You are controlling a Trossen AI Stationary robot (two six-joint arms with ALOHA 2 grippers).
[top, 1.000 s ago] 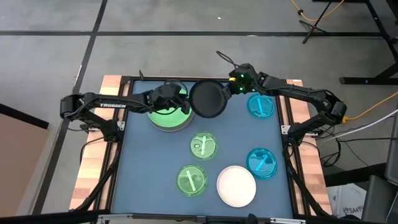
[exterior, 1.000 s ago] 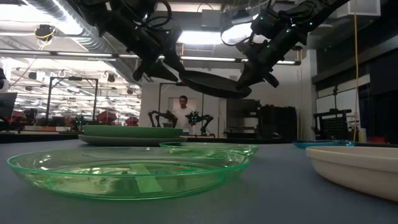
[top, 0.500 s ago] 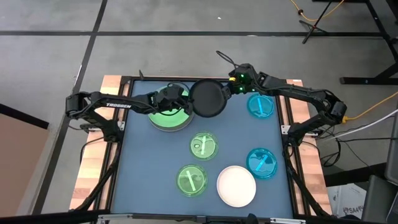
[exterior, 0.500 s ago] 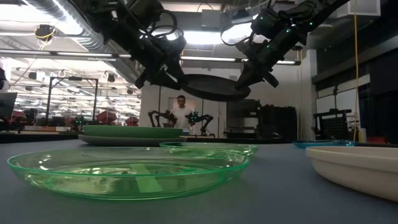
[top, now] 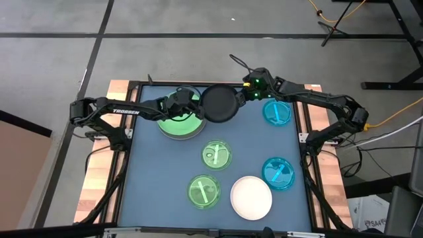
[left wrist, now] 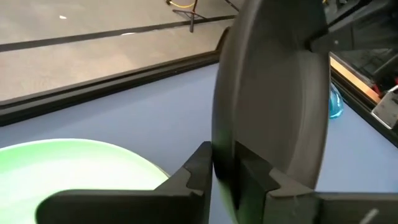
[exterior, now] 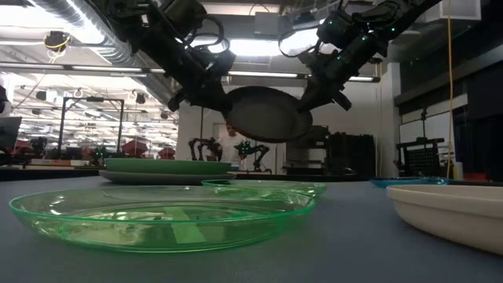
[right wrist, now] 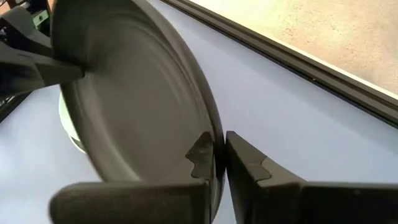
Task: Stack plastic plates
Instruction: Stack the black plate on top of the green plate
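Plates lie spread over the blue table (top: 152, 178). Biggest is the light green plate (top: 173, 125), stacked on a grey plate (exterior: 126, 178) at the far left. Next comes the white plate (top: 251, 198) at the near edge. Two small green plates (top: 216, 155) (top: 203, 191) sit mid-table, two cyan plates (top: 277, 112) (top: 277, 172) along the right side.

Above these, well clear of the table, hangs the black plate (top: 219, 104), just right of the green stack. It is tipped, its underside showing in the low view. The left gripper (top: 193, 109) pinches its left rim; the right gripper (top: 246, 93) is clamped on the opposite rim.
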